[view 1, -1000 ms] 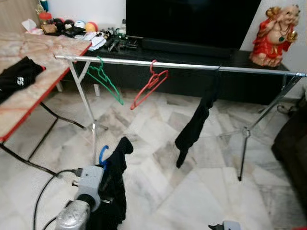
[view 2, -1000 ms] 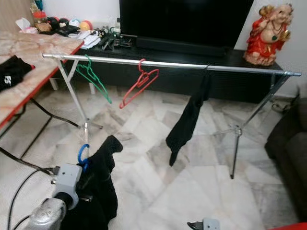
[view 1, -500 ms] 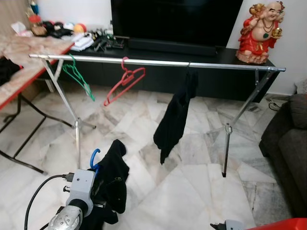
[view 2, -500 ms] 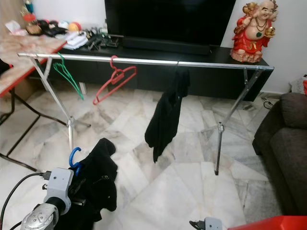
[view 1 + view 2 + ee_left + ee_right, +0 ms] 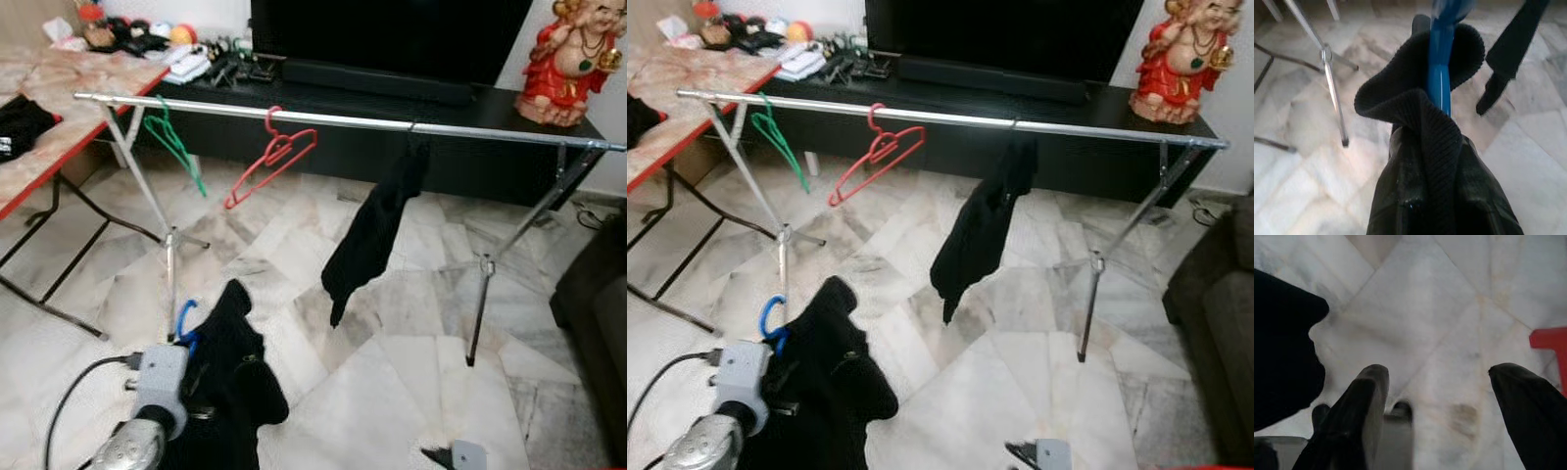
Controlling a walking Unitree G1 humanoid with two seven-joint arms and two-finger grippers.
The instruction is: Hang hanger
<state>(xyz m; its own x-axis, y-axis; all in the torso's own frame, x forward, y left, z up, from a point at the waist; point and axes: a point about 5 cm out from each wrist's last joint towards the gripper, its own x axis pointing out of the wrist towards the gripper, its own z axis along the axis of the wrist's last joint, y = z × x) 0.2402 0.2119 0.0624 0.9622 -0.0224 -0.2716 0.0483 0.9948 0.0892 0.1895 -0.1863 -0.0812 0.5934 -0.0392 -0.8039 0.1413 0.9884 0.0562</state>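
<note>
Left tool (image 5: 1442, 215) at lower left of the head views, gripping a black garment (image 5: 230, 377) at its collar. Blue hanger (image 5: 183, 319) sticks up from the garment, hook just above the silver wrist, below and in front of the rail. Left wrist view: blue hanger neck runs up through the knit collar.

Right tool (image 5: 1437, 396) low at bottom right, fingers (image 5: 1359, 406) spread wide apart over bare marble floor (image 5: 392, 392), holding nothing.

Silver rail (image 5: 343, 121) crosses upper frame. On it: green hanger (image 5: 174, 145) at left, red hanger (image 5: 274, 157) centre-left, black cloth (image 5: 377, 230) drooping centre-right. Red-edged surface (image 5: 59, 108) at upper left; red statue (image 5: 568, 54) upper right.
</note>
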